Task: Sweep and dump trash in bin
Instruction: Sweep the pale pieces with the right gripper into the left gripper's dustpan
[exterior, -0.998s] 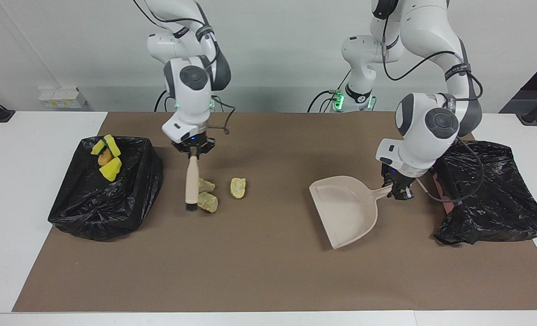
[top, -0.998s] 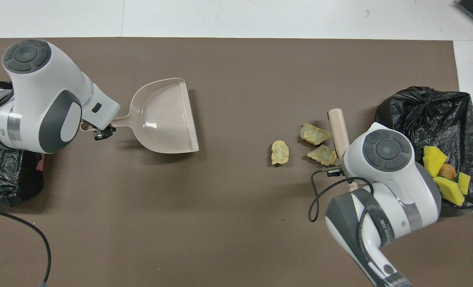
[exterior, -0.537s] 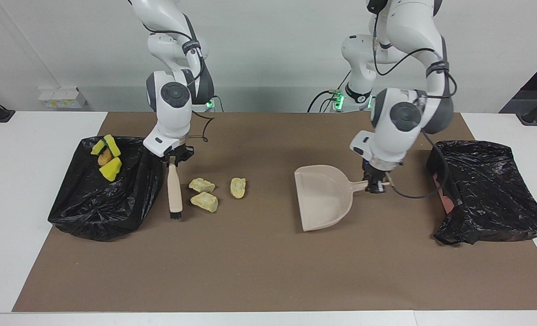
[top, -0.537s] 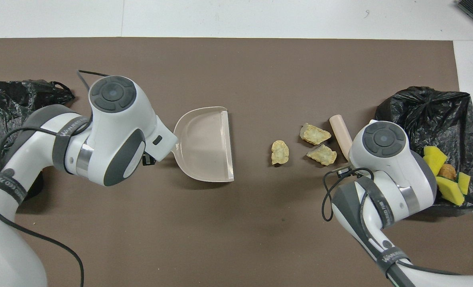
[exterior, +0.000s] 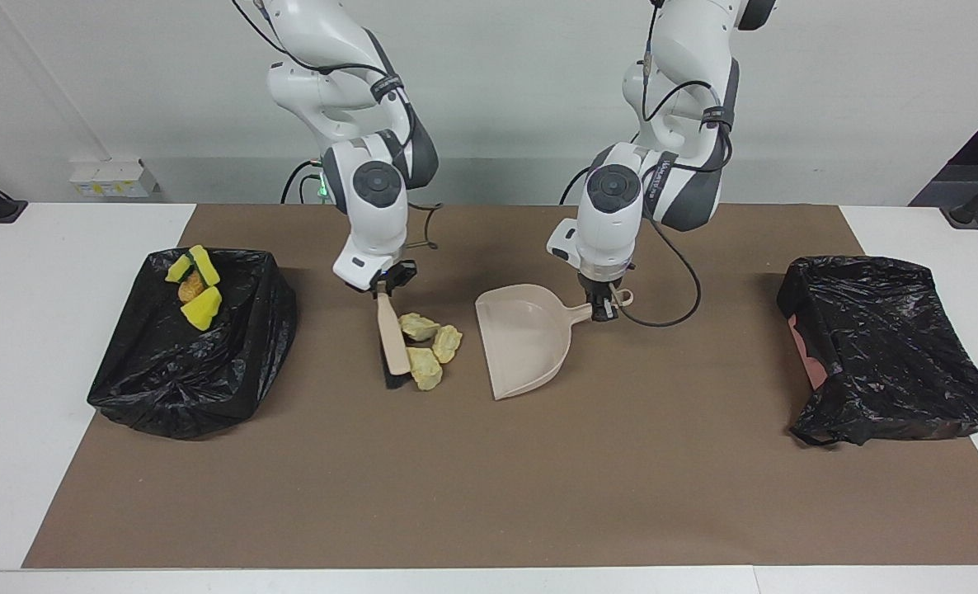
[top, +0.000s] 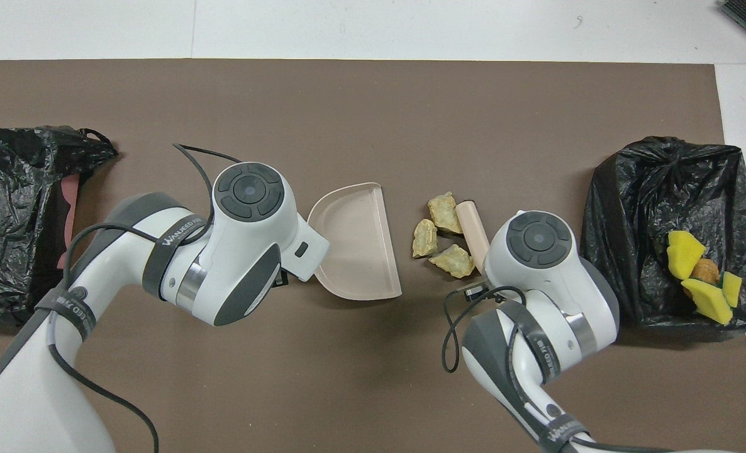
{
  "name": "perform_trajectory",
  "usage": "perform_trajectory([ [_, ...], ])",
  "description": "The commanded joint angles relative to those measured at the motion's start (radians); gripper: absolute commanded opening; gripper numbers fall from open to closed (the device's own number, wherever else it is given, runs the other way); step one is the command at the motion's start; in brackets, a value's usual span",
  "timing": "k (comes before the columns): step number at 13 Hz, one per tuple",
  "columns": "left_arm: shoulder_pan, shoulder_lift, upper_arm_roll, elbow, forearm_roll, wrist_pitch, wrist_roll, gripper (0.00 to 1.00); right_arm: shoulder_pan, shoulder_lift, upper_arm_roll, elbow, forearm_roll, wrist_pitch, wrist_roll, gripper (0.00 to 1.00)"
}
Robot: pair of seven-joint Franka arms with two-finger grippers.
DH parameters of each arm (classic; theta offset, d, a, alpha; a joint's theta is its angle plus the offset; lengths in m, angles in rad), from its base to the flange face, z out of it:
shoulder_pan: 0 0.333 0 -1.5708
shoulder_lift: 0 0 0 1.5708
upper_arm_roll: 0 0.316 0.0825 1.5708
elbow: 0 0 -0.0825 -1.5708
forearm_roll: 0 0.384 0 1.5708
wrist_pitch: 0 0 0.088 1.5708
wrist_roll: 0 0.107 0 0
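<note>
Gripping brush (exterior: 393,342) w/ right gripper (exterior: 385,286), left gripper (exterior: 604,310) clamps dustpan (exterior: 522,338) beside trash (exterior: 428,345).

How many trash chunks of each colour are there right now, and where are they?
Pale yellow-beige crumbly foam chunks: 3, on the brown mat between the wooden-handled brush and the beige plastic dustpan.
Bright yellow foam chunks: 3, on the black bag-lined bin.
Orange-brown foam chunk: 1, on the same bin.
Total: 7.

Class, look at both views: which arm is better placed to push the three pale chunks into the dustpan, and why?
The right arm. Its gripper holds the brush against the pale chunks, with the dustpan, held by the left gripper, open toward them.
</note>
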Motion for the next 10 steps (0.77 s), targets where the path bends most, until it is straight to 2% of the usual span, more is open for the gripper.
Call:
perform_trajectory([
  [1,-0.012,-0.045,0.011,-0.095,0.017,0.092,-0.043,0.0,0.051,0.05,0.006,0.019,0.137,0.061,0.009,0.0],
  [6,-0.041,-0.027,0.009,-0.107,0.003,0.168,-0.088,0.0,0.132,0.086,0.009,0.104,0.416,0.08,-0.003,0.0],
  [8,-0.032,-0.025,0.009,-0.107,-0.003,0.177,-0.086,0.0,0.16,0.078,0.007,0.135,0.452,0.061,0.012,0.0],
  [10,0.006,-0.012,0.009,-0.092,-0.015,0.171,-0.066,0.0,0.159,0.02,0.003,0.144,0.448,0.003,0.036,0.0],
])
